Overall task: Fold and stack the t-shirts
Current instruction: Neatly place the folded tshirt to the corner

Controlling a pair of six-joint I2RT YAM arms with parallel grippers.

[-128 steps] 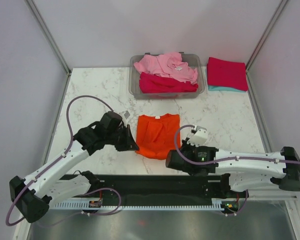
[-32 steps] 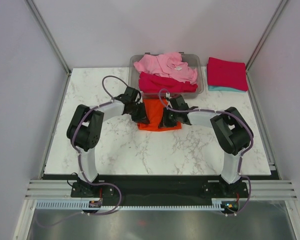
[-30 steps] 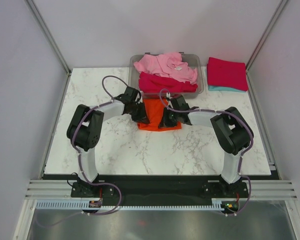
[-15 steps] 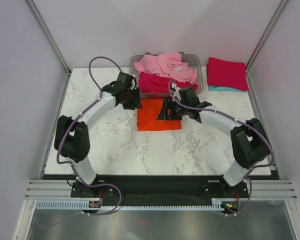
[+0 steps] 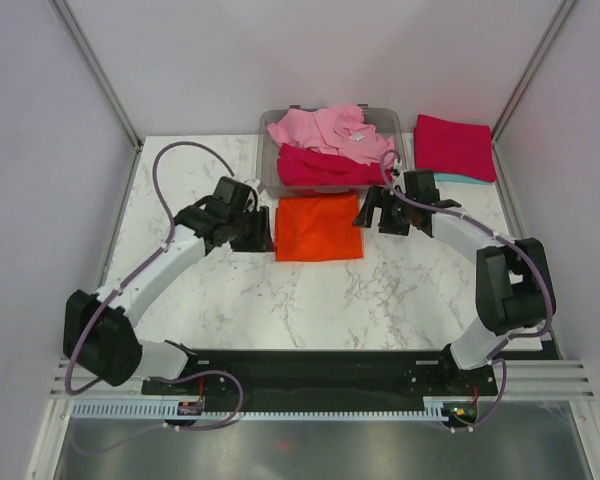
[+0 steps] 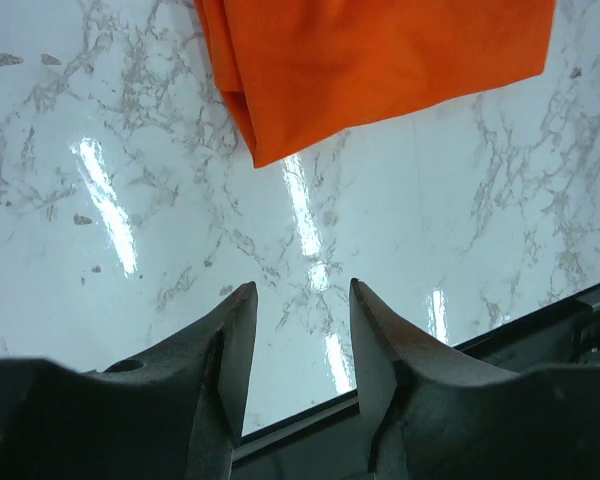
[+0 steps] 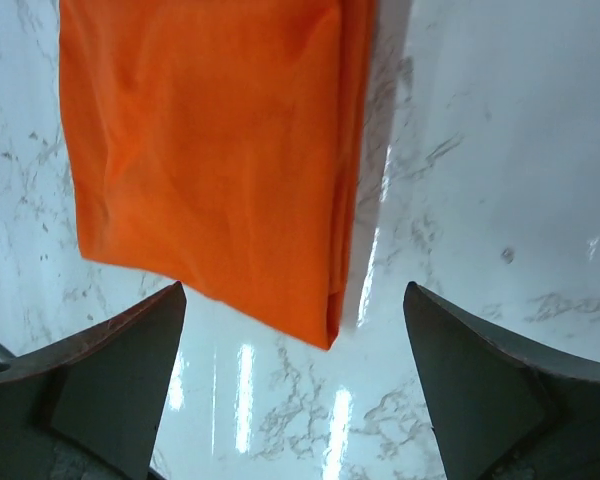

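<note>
Orange t-shirt (image 5: 318, 227) lies folded into a flat rectangle on the marble table (image 5: 200, 300), just in front of the grey bin (image 5: 267, 178), between the two grippers; nothing holds it. Left gripper (image 5: 258, 233) sits just beside the shirt's left edge, jaws partly apart, only bare table between them in the left wrist view. Right gripper (image 5: 372, 213) is just off the right edge, jaws spread wide, also empty.

Step, as I judge it: the fold on the orange one looks finished and both grippers are clear of the cloth; stacking not yet done. Next move probably calls for lifting the folded piece without the layers falling open, then carrying it to the stack at far right, folded crimson shirt (image 5: 455, 145) on top of teal shirt (image 5: 462, 179). The thick doubled edge seen in the right wrist view looks like the safer place to pinch; soft cloth will likely sag or unfold if taken by one corner.

Around: the bin holds a loose pink shirt (image 5: 330, 130) heaped over a crumpled magenta shirt (image 5: 330, 168), both unfolded, so more rounds remain; roughly midway, by my guess.

In the way: right arm (image 5: 460, 232) lies across the straight path from shirt to stack; the bin's near wall sits close behind the shirt's far edge, leaving little room for fingers there.
</note>
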